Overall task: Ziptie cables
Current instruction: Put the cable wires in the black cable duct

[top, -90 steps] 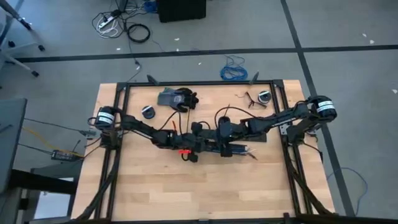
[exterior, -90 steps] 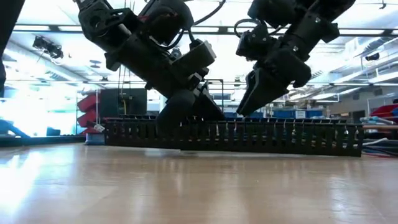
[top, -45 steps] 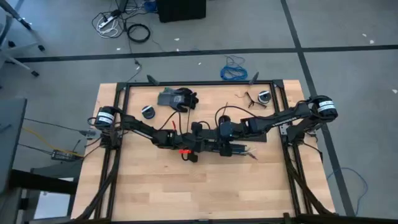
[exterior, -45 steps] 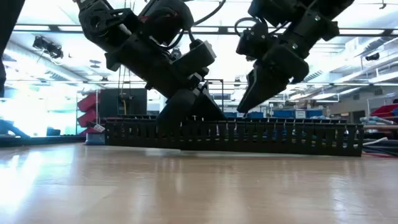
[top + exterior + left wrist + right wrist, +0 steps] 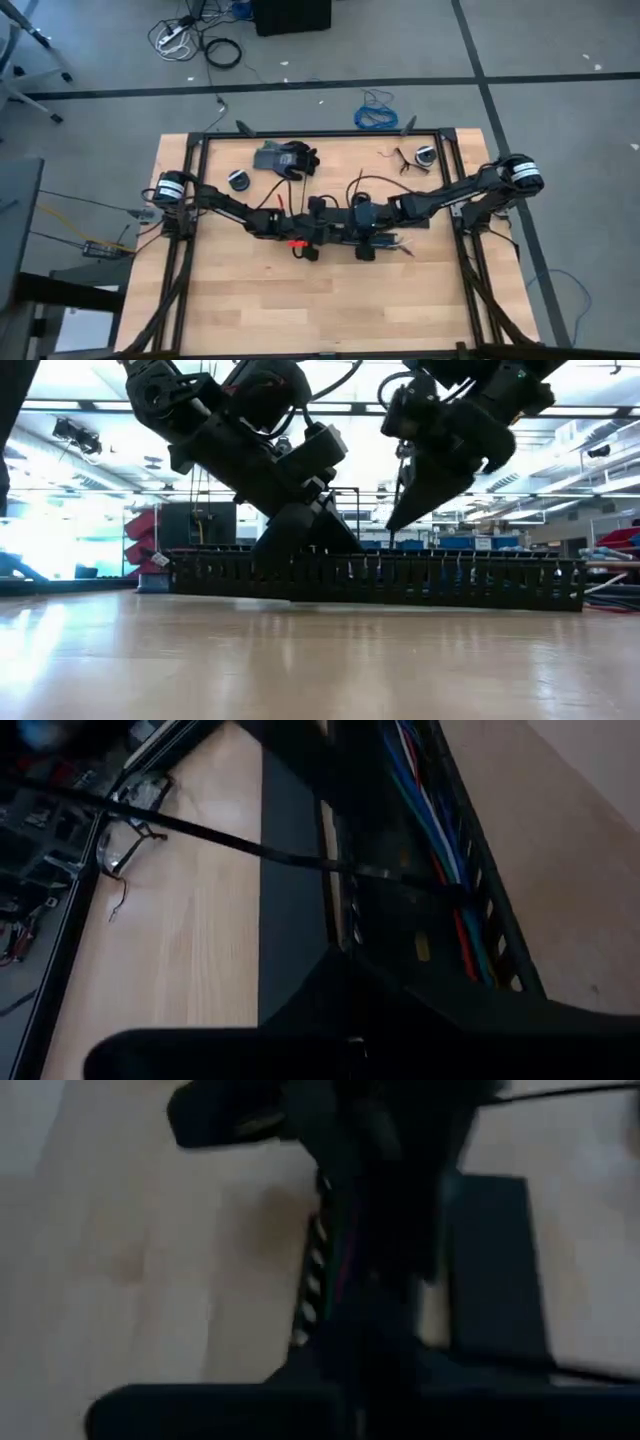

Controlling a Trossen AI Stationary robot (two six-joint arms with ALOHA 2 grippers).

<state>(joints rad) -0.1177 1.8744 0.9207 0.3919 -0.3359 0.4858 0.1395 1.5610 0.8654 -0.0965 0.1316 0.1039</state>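
Observation:
A long black slotted duct [image 5: 400, 575] lies across the middle of the table. The cables [image 5: 440, 830], thin blue, red, green and white wires, run along inside it. A thin black zip tie [image 5: 220, 838] stretches slantwise over the duct. My left gripper [image 5: 290, 545] is shut, with its tips down at the duct's top edge. My right gripper [image 5: 392, 520] is shut just above the duct, a little toward the table's right. A thin dark strip [image 5: 392, 542] runs from its tips down into the duct. My left gripper comes slanting down onto the duct's top edge [image 5: 292, 556]. The duct wall hides its fingertips, so I cannot tell what it touches or holds. My right gripper pinches the upper end of the thin dark strip [image 5: 392, 536] between its fingertips from above. The strip runs straight down into the duct.
A flat black cover strip [image 5: 290, 890] lies beside the duct. A dark glove-like bundle [image 5: 286, 158] and two tape rolls [image 5: 238, 180] [image 5: 424, 155] sit toward the far edge. Black frame rails [image 5: 320, 132] border the table. A blue coiled cable [image 5: 377, 112] lies on the floor beyond.
My right gripper has moved a little toward the table's left along the duct, closer to my left gripper. Its fingers have stayed shut.

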